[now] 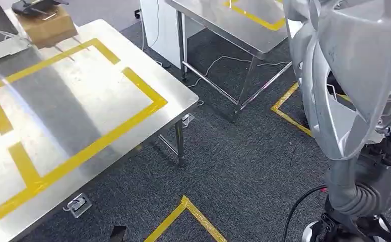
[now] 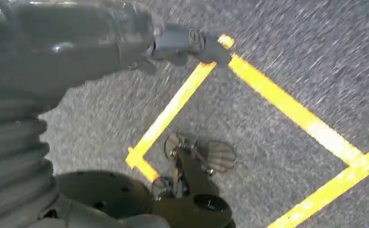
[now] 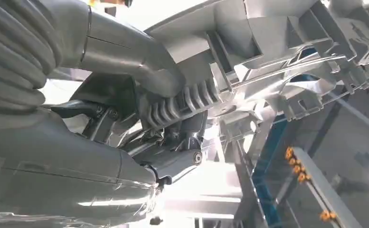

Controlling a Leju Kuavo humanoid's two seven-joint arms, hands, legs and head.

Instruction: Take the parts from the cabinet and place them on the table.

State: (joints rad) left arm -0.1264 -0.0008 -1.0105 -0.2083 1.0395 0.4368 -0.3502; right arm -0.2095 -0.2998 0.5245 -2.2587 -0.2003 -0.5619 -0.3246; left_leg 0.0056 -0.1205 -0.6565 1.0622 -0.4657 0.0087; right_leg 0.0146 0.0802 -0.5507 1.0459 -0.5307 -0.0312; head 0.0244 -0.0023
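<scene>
A large silver cast part (image 1: 344, 75) with ribs and openings hangs upright at the right of the head view. My right hand (image 1: 380, 171) holds it from below, beyond the right end of the table. In the right wrist view my right hand (image 3: 173, 118) grips a ribbed section of the part (image 3: 277, 57), with the thick thumb wrapped over it. The steel table (image 1: 82, 101), marked with yellow tape rectangles, lies at the left with its top bare near me. My left hand (image 2: 125, 38) hangs over the carpet with its fingers (image 2: 192, 42) stretched out, holding nothing.
A cardboard box (image 1: 47, 25) with a dark device on top sits at the table's far corner. A second steel table (image 1: 234, 20) stands behind, with cables on the dark carpet below it. Yellow tape lines (image 1: 188, 212) mark the floor. A blue-framed rack (image 3: 268, 142) shows behind the part.
</scene>
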